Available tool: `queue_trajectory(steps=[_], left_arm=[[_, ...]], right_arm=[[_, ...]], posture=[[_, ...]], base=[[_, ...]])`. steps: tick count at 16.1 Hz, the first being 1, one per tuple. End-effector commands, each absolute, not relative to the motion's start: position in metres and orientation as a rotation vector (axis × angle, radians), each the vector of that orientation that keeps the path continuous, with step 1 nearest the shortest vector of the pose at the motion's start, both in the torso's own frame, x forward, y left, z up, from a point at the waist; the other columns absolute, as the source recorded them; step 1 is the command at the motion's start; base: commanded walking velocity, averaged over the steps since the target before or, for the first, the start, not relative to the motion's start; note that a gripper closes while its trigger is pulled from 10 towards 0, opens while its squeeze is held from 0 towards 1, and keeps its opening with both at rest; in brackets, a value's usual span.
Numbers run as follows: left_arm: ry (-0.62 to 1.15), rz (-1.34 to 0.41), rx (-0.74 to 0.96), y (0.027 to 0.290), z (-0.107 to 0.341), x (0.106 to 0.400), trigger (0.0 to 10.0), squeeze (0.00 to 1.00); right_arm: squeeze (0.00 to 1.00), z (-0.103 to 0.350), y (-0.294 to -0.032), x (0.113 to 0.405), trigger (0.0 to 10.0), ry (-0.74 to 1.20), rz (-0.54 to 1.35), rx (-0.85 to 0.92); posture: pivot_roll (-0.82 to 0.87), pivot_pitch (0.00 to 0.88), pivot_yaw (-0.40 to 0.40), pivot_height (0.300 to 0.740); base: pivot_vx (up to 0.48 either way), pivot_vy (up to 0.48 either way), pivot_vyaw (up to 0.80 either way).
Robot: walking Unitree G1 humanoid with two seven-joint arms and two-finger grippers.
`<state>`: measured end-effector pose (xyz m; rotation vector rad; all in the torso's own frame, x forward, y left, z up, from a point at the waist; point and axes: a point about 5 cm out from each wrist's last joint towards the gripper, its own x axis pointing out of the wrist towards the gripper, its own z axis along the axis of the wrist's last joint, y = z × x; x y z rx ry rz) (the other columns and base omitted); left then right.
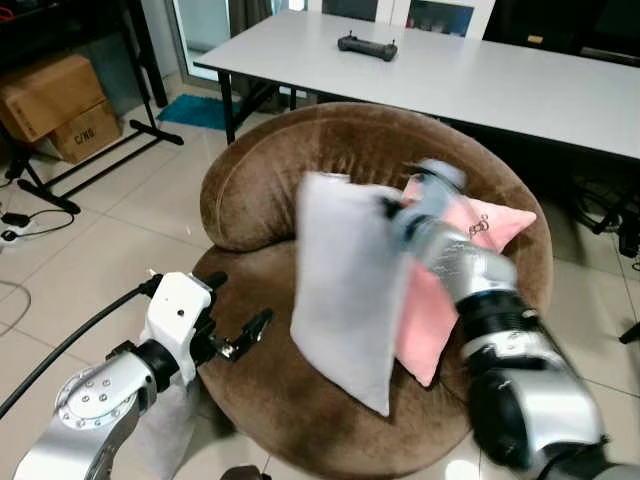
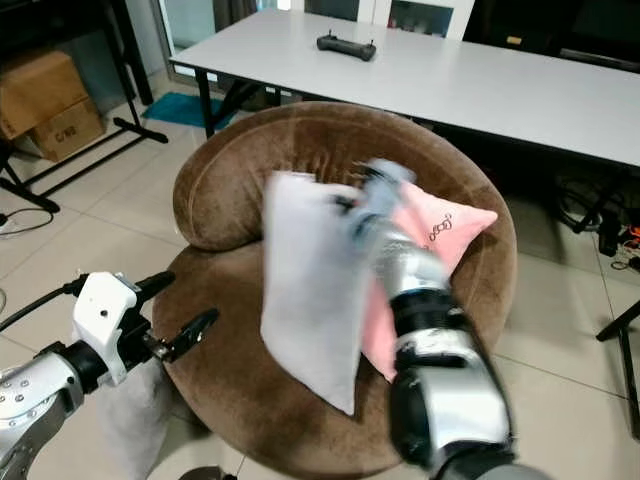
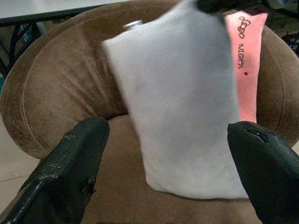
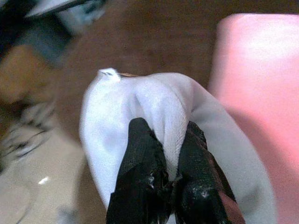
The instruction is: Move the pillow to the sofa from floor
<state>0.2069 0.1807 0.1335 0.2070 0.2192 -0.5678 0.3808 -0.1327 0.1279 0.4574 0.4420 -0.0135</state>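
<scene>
Now R claw [image 4: 166, 158] pinches white pillow [image 1: 345, 285] over brown sofa [image 1: 260, 170]; L claw [image 3: 173, 172] spread.

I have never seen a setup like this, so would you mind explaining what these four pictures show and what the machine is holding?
This is a humanoid robot with two silver arms, each ending in two black fingers. Two pictures come from its head camera, looking down at a round brown sofa. The other two come from cameras on its wrists. The right gripper pinches the top edge of a white pillow, holding it upright over the seat, in front of a pink pillow. The left gripper is open beside the sofa, holding nothing. Behind stands a white table with a black controller.
</scene>
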Motion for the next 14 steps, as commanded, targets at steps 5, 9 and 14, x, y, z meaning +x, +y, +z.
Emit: queue_trajectory(steps=[5, 9, 14], left_arm=[[0.215, -0.585, 0.223, 0.183, 0.135, 0.209, 10.0, 0.00], [0.233, -0.627, 0.219, 0.181, 0.133, 0.208, 10.0, 0.00], [0.212, -0.635, 0.216, 0.180, 0.136, 0.209, 10.0, 0.00]], right_arm=[[0.24, 0.116, -0.206, 0.380, 10.0, 0.399, -0.404, 0.448], [1.00, 0.111, -0.224, 0.376, 10.0, 0.359, -0.455, 0.467], [1.00, 0.126, -0.225, 0.381, 10.0, 0.174, -0.377, 0.602]], posture=[[0.12, 0.000, -0.026, 0.740], [0.12, 0.000, -0.023, 0.740], [0.12, 0.000, -0.019, 0.740]], base=[[0.000, 0.000, 0.00], [0.000, 0.000, 0.00], [0.000, 0.000, 0.00]])
